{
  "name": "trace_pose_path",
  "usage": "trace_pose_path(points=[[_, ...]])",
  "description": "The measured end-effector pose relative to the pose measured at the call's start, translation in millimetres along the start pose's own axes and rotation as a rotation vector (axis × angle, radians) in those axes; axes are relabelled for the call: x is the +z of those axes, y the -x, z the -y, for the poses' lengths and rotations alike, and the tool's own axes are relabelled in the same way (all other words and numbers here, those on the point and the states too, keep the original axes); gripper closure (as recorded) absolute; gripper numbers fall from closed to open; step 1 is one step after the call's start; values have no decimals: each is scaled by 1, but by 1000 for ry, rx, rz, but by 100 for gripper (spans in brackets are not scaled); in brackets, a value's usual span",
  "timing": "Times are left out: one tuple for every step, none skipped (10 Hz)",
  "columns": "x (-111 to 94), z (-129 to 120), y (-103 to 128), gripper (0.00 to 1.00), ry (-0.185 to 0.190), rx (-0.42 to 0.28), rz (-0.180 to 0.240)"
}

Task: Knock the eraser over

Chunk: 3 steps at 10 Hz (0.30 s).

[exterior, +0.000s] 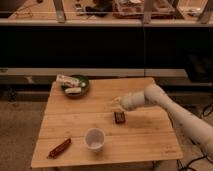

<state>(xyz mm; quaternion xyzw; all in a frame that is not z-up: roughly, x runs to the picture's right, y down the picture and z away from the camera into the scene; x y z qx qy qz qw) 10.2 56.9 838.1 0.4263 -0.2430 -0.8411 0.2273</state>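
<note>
The eraser (119, 117) is a small dark block with a lighter edge. It sits on the wooden table (145, 145), right of centre. My gripper (116, 102) is at the end of the white arm (165, 102), which reaches in from the right. The gripper is just behind the eraser and a little above it, with a small gap between them. I cannot tell whether the eraser stands upright or lies flat.
A white cup (94, 138) stands near the front of the table, left of the eraser. A long reddish-brown bar (60, 147) lies at the front left. A green bowl (76, 86) with wrapped items sits at the back left. Dark shelving runs behind the table.
</note>
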Motion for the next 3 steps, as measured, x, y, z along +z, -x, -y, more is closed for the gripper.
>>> trace_pose_path(points=[[9, -24, -11, 100, 31, -9, -4], [18, -44, -21, 100, 56, -17, -8], [24, -57, -29, 96, 72, -23, -11]])
